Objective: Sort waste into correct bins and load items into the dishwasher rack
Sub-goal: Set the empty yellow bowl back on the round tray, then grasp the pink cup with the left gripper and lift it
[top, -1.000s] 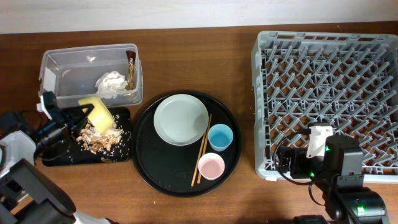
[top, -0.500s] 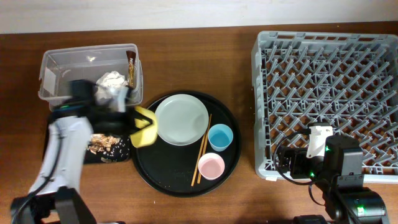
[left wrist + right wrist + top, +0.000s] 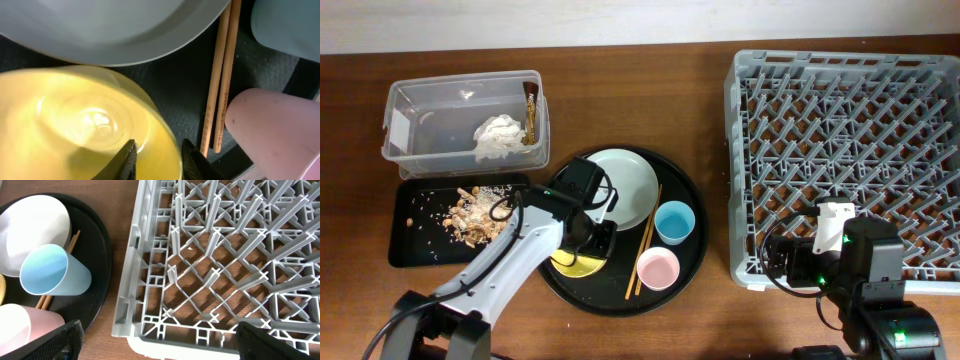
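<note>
The left arm [image 3: 510,258] is long and white. It reaches up from the bottom left and leans to the right. The left gripper [image 3: 156,159] points down. Its two dark fingers [image 3: 126,161] are opening around the rim of the small yellow bowl [image 3: 75,125], one inside and one outside. The right arm [image 3: 865,265] sits folded low at the bottom right. The right gripper [image 3: 159,339] faces down with its fingers spread wide apart, holding nothing.
</note>
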`<state>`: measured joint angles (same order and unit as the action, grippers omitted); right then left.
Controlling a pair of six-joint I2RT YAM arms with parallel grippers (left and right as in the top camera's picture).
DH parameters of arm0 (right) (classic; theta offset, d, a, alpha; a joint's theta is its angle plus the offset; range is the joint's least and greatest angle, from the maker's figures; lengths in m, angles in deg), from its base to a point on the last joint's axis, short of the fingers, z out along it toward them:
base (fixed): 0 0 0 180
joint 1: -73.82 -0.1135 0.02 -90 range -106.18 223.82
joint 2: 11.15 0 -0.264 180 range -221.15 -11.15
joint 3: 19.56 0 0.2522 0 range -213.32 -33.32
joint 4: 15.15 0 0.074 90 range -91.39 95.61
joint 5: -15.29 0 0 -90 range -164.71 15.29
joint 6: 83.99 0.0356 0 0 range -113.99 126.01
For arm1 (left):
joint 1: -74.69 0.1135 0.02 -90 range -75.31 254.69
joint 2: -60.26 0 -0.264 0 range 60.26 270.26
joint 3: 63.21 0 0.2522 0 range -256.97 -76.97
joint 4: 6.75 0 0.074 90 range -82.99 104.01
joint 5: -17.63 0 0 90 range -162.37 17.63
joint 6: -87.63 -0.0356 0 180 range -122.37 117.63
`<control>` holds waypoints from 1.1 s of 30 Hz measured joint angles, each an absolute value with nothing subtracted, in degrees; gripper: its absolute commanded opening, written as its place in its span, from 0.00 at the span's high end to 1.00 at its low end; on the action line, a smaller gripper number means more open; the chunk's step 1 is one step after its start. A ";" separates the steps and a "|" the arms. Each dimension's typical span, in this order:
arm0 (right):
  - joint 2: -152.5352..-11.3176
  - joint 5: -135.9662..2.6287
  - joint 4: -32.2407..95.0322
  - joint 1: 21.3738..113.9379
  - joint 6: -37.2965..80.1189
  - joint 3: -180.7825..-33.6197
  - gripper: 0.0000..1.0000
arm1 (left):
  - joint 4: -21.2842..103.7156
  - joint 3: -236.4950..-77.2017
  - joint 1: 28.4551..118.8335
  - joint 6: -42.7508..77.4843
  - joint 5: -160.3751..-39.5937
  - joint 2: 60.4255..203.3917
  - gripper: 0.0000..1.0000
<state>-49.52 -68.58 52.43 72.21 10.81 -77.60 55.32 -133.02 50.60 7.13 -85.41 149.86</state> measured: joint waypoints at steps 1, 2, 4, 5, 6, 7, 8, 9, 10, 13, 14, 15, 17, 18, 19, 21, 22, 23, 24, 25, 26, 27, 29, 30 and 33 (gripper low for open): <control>-49.52 -68.58 52.43 72.21 10.79 -77.60 0.02 | 55.83 -133.18 50.60 7.39 -85.41 149.86 0.53; -49.52 -68.58 52.43 72.21 10.79 -77.60 0.02 | 56.61 -133.79 50.60 7.08 -85.36 149.84 0.52; -49.52 -68.58 52.43 72.21 10.79 -77.60 0.02 | 57.34 -137.20 50.60 7.37 -85.38 149.16 0.50; -49.52 -68.58 52.43 72.21 10.79 -77.60 0.02 | 57.34 -138.88 50.60 7.37 -85.49 148.47 0.50; -49.52 -68.58 52.41 72.21 10.75 -77.60 0.02 | 57.27 -140.46 50.60 7.37 -85.78 147.46 0.51; -49.52 -68.58 52.41 72.21 10.77 -77.60 0.02 | 57.16 -141.11 50.60 7.37 -86.08 146.63 0.51; -49.52 -68.58 52.41 72.21 10.77 -77.60 0.02 | 57.12 -141.44 50.60 7.35 -86.98 146.06 0.51; -49.52 -68.58 52.43 72.21 10.81 -77.60 0.02 | 57.20 -141.44 50.42 7.35 -87.88 146.02 0.51; -49.52 -68.58 52.41 72.21 10.81 -77.60 0.02 | 57.25 -141.44 49.74 7.28 -88.90 146.02 0.51; -49.52 -68.58 52.41 72.21 10.83 -77.60 0.02 | 57.34 -141.44 44.94 6.84 -90.56 146.02 0.51; -49.52 -68.58 52.41 72.21 10.77 -77.60 0.02 | 57.34 -141.37 43.47 6.84 -90.63 146.08 0.51; -49.52 -68.58 52.41 72.21 10.81 -77.60 0.02 | 57.27 -141.13 41.94 6.80 -90.67 146.15 0.51; -49.52 -68.58 52.43 72.21 10.81 -77.60 0.02 | 57.31 -139.54 39.47 6.67 -90.35 147.22 0.51; -49.52 -68.58 52.43 72.21 10.79 -77.60 0.02 | 57.29 -138.42 38.75 6.67 -89.60 148.77 0.57; -49.52 -68.58 52.43 72.21 10.81 -77.60 0.02 | 57.27 -137.79 38.42 6.67 -89.10 149.97 0.75; -49.52 -68.58 52.43 72.21 10.77 -77.60 0.02 | 57.03 -137.53 38.23 6.45 -88.29 153.27 0.99; -49.52 -68.58 52.43 72.21 10.81 -77.60 0.02 | 56.92 -137.53 38.23 6.41 -88.14 153.95 1.00; -49.52 -68.58 52.41 72.21 10.79 -77.60 0.02 | 56.83 -137.53 38.20 6.14 -87.90 154.26 1.00; -49.52 -68.58 52.43 72.21 10.79 -77.60 0.01 | 56.79 -137.53 38.20 6.23 -87.81 154.34 1.00; -49.52 -68.58 52.43 72.21 10.81 -77.60 0.02 | 56.85 -137.53 38.20 6.25 -87.74 154.34 1.00; -49.52 -68.58 52.43 72.21 10.81 -77.60 0.01 | 57.18 -137.55 38.23 6.25 -87.74 154.34 1.00; -49.52 -68.58 52.43 72.21 10.81 -77.60 0.02 | 58.28 -137.79 38.23 6.25 -87.74 154.34 1.00; -49.52 -68.58 52.56 72.21 10.81 -77.60 0.02 | 62.14 -139.43 38.60 6.23 -87.81 153.60 1.00; -49.52 -68.58 52.61 72.21 10.81 -77.60 0.02 | 64.18 -141.07 39.38 6.23 -88.01 152.16 1.00; -49.52 -68.71 51.32 72.21 11.90 -77.60 0.02 | 64.44 -144.89 42.22 5.55 -91.31 146.45 1.00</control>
